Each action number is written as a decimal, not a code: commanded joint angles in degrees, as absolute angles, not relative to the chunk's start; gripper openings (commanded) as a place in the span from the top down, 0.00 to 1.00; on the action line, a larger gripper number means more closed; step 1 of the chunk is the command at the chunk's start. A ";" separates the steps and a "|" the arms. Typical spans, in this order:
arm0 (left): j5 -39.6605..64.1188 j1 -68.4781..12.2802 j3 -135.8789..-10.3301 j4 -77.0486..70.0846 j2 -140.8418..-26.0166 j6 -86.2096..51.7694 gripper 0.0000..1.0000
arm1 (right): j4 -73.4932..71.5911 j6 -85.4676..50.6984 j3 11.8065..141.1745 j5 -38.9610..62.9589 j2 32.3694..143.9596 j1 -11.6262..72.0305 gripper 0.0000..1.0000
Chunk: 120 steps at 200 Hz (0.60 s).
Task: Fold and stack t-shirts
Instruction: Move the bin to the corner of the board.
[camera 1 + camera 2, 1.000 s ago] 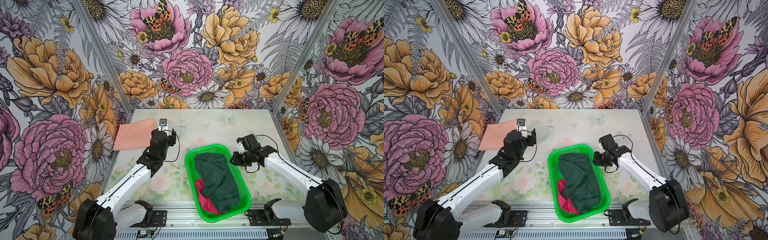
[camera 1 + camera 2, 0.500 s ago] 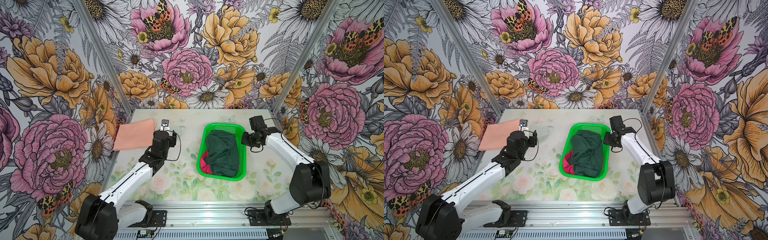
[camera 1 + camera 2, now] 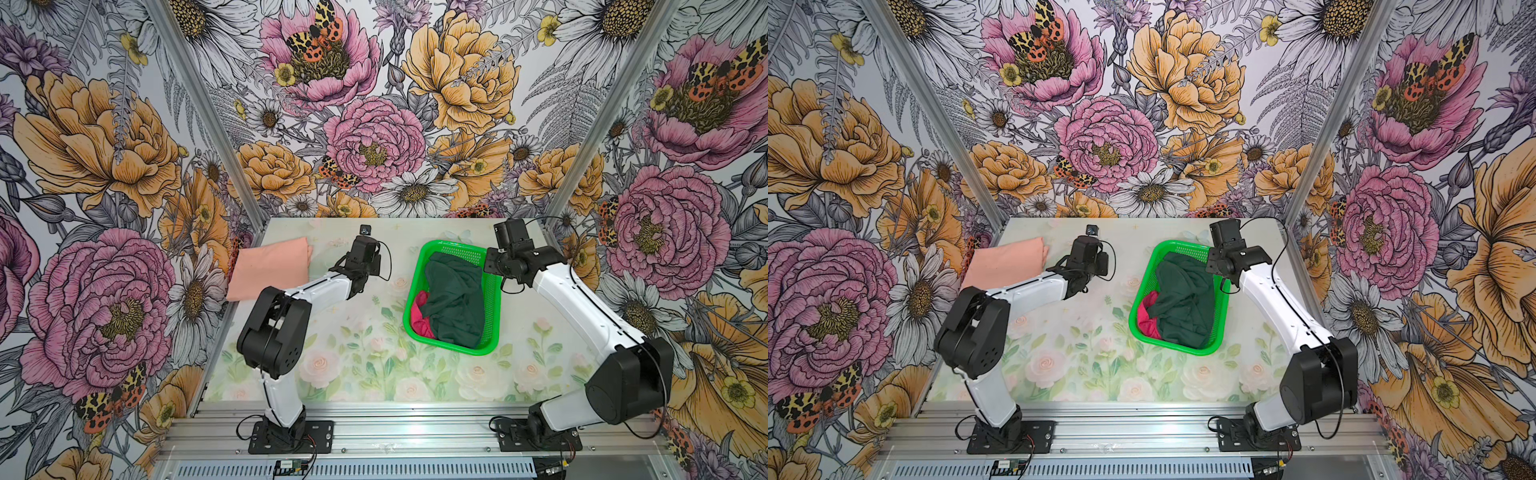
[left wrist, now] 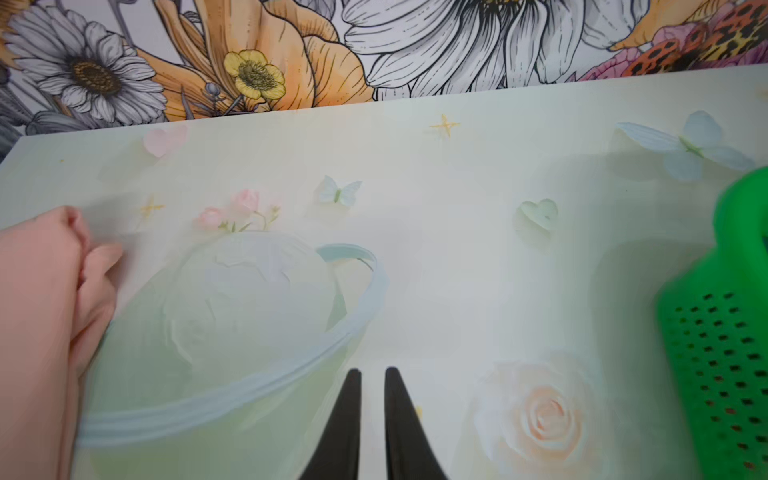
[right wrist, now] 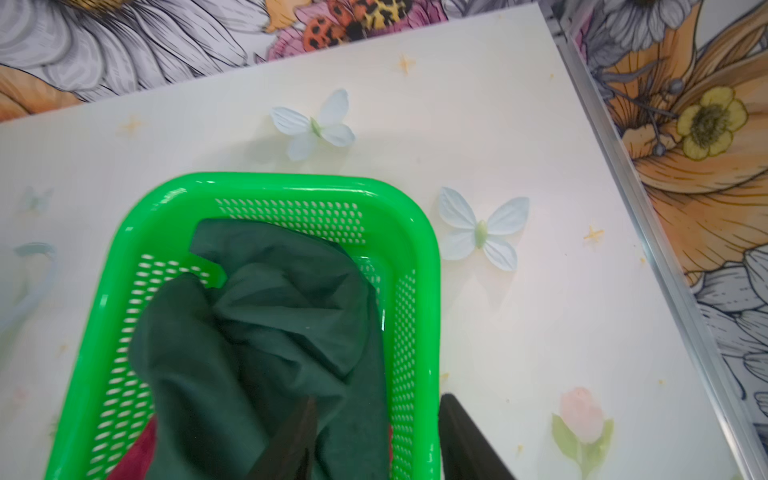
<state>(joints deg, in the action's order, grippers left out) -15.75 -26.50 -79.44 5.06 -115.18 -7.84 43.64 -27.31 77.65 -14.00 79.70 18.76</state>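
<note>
At ten o'clock on the table [image 3: 365, 365], whose pale mint-and-cream top carries faint pastel roses, leaves, butterflies and gold stars, lies a plain peach-salmon t-shirt [image 3: 270, 270]. At two o'clock a bright green perforated plastic basket [image 5: 291, 183] holds a plain dark forest-green t-shirt [image 3: 457, 299], with a crimson-pink t-shirt [image 3: 419, 316] showing at its eight o'clock. The walls [image 3: 457, 75] bear pink peonies, orange-yellow blooms, grey-white daisies and spotted orange moths. The left arm [image 3: 320, 289] and right arm [image 3: 582, 311] are white with black joints.
</note>
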 commanded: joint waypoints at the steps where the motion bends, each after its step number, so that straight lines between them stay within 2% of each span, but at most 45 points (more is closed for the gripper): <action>1: -7.25 -28.70 -93.36 17.66 -127.09 -11.28 1.00 | 39.94 -26.29 79.82 -13.46 72.39 21.54 0.47; 34: -1.96 -33.60 -105.47 23.37 -135.43 -12.97 1.00 | 39.73 -25.76 80.33 -12.85 63.25 22.41 0.39; 55: 5.76 -36.94 -112.49 32.46 -138.39 -14.97 1.00 | 39.77 -26.16 80.23 -13.04 60.33 22.49 0.34; 74: 17.19 -40.80 -116.09 37.08 -139.66 -18.10 1.00 | 39.76 -27.17 80.02 -12.85 60.29 22.56 0.33; 90: 21.10 -45.27 -120.23 37.05 -141.22 -19.28 1.00 | 39.73 -28.60 79.88 -11.85 61.35 22.59 0.33; 120: 33.04 -50.31 -139.51 37.26 -153.32 -26.31 1.00 | 39.77 -30.97 79.28 -9.13 62.33 22.92 0.29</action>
